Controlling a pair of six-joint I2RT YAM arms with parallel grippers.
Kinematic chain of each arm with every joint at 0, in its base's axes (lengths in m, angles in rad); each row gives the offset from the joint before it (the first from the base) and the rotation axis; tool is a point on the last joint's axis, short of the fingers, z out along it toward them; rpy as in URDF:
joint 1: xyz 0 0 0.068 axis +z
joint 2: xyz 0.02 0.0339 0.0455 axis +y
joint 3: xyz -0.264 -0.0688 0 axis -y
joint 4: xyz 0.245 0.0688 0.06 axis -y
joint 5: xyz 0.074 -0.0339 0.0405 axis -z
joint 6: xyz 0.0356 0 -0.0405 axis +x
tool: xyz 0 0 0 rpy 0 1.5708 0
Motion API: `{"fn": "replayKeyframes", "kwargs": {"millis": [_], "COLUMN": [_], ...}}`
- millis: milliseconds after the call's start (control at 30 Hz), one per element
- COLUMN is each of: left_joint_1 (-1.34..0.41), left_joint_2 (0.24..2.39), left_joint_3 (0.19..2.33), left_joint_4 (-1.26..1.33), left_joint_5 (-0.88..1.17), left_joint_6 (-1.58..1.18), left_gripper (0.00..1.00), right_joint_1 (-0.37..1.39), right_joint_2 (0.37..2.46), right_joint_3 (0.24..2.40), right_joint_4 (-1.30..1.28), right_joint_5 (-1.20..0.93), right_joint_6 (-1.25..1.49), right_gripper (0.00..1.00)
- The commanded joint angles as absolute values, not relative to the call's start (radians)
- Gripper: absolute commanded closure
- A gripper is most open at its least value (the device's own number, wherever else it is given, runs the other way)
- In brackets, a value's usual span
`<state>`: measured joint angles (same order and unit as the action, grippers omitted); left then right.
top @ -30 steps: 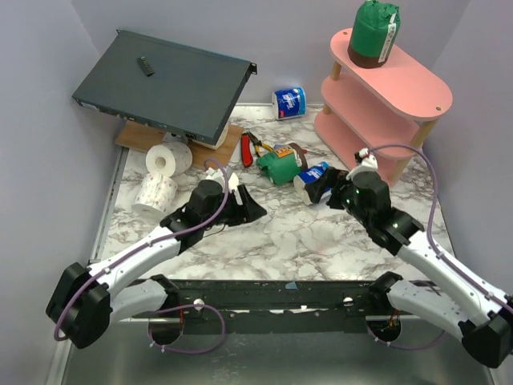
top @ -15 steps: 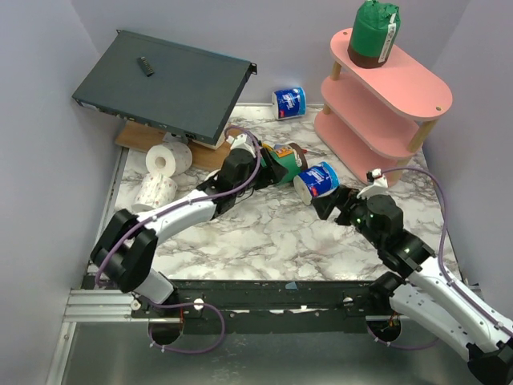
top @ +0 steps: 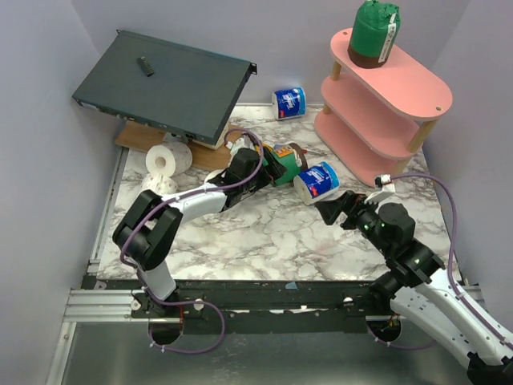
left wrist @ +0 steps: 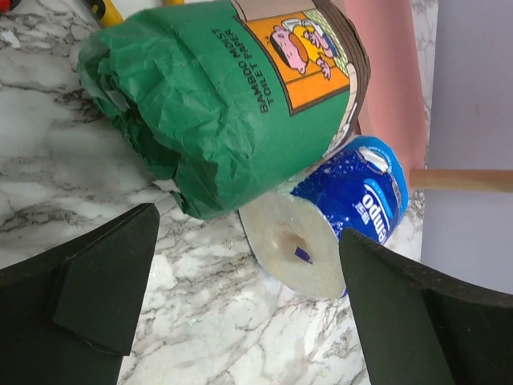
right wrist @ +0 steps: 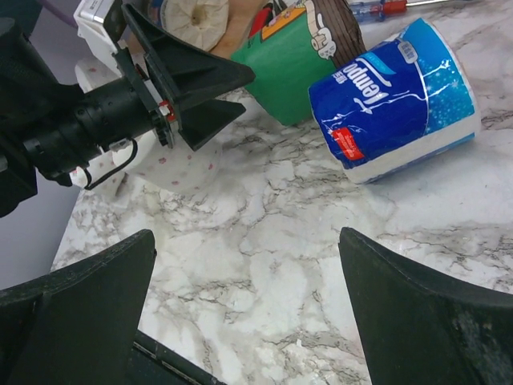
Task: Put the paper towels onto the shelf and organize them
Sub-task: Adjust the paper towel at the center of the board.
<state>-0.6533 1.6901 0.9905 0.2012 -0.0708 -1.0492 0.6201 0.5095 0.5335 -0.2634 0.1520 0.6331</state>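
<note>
while the left end effector (left wrist: 247,224) gapes released, the green-wrapped roll (left wrist: 216,112) lies crinkled.

The pink three-tier shelf (top: 417,88) stands at right rear. One green-wrapped roll (top: 373,34) stands upright on its top tier. A second green roll (top: 282,166) lies on its side at centre, just beside a blue-and-white roll (top: 317,181). Another blue roll (top: 289,103) lies behind them. Two bare white rolls (top: 170,159) lie at left.

The green roll (left wrist: 216,104) wears crinkled matt paper; the blue-and-white roll (right wrist: 397,96), glossy plastic film. The surface (top: 264,233) looks like smooth marble. The shelf (top: 410,82) has matt pink boards, wooden posts.
</note>
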Motion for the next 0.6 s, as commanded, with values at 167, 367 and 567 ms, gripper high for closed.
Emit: {"fn": "replayKeyframes", "kwargs": {"millis": [167, 367, 567], "left_joint_1": [-0.601, -0.591, -0.594], "left_joint_2": [1.809, 1.861, 1.913], "left_joint_3": [1.047, 1.071, 1.106], "left_joint_4": [0.360, 0.464, 0.508], "left_joint_5": [-0.017, 0.034, 0.078], "left_joint_6": [-1.063, -1.066, -1.081], "left_gripper": [0.07, 0.10, 0.19], "right_joint_1": [0.623, 0.623, 0.623], "right_joint_2": [0.491, 0.476, 0.484], "right_joint_3": [0.508, 0.505, 0.501], "right_joint_4": [-0.279, -0.278, -0.273], "right_joint_5": [0.127, 0.136, 0.136], "right_joint_6": [0.626, 0.623, 0.619], "right_gripper": [0.00, 0.00, 0.00]}}
